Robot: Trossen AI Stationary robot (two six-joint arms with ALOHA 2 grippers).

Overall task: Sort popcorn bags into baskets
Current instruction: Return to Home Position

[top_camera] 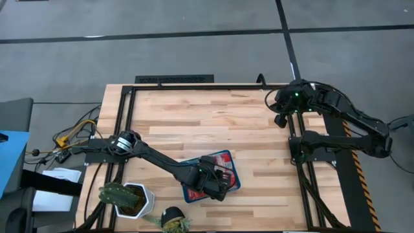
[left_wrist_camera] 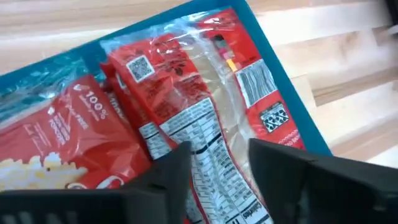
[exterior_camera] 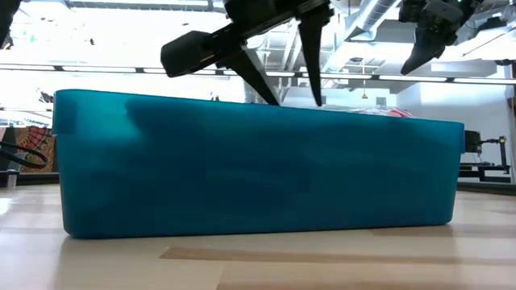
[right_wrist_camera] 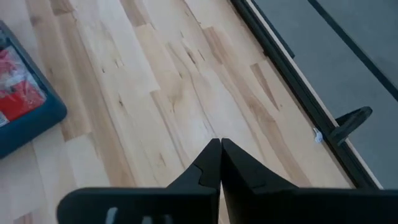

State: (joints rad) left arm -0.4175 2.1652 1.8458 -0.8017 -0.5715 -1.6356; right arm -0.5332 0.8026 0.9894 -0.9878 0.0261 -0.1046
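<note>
— Where is our left gripper?
— Its fingers are parted and hold nothing. We hover just above the popcorn bags piled in the teal tray.
— And our right gripper?
— Fingers pressed together, empty, over the bare wooden table near its far right corner, well apart from the tray.

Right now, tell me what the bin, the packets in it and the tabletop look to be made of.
Bin: likely plastic, an even teal wall with a dull sheen. Packets: thin glossy film, probably plastic, crinkled and glinting. Tabletop: pale wood in joined strips, grain showing, matte finish.
</note>
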